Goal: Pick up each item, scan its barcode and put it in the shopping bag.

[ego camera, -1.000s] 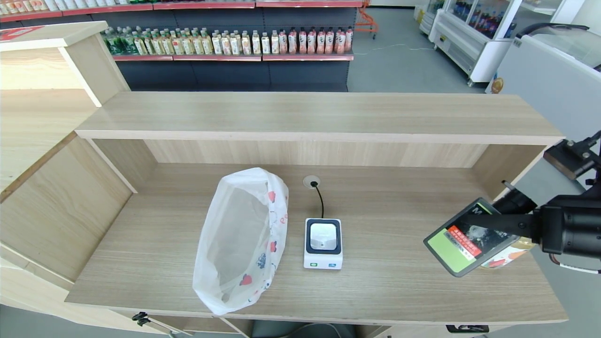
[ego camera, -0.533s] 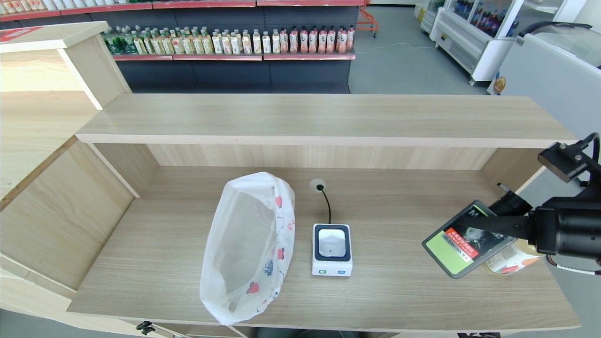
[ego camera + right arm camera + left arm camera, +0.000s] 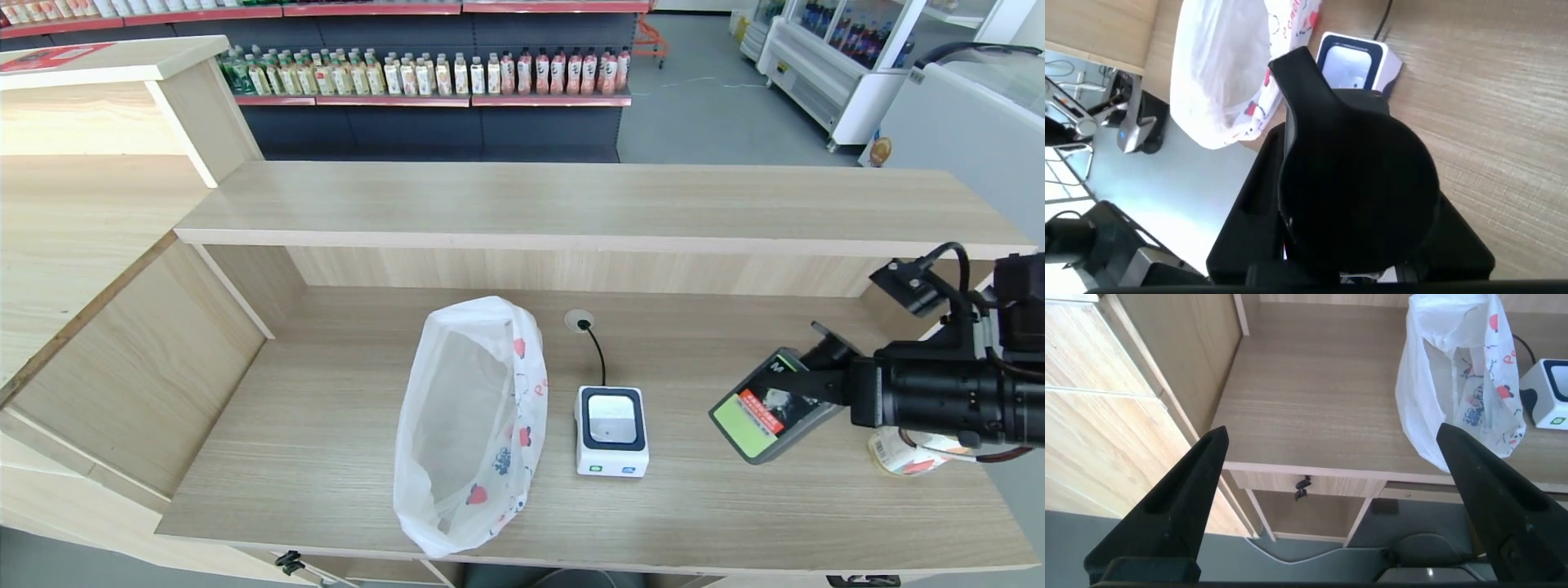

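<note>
Jaws of the right gripper (image 3: pixel 804 379) are clamped on a flat dark packet (image 3: pixel 763 408) with a green and red label. The packet is held tilted in the air above the right part of the wooden counter (image 3: pixel 735 510), with its label face up. It hangs to the right of the barcode scanner (image 3: pixel 612 420), apart from it.

The barcode scanner, a small white box with a dark-framed window on top, stands near the middle of the counter. Its black cable (image 3: pixel 598 359) runs to a hole farther back. Just left of it sits the shopping bag (image 3: pixel 469 425), white plastic with small red and blue prints, its mouth gaping.

On the right of the counter, under the right arm, stands a jar (image 3: pixel 898 453) with a pale label, partly hidden.

The left gripper (image 3: pixel 1331 437) has its two fingers spread wide with nothing between them. It hovers off the near left edge of the counter, with the shopping bag and a corner of the barcode scanner farther right.
</note>
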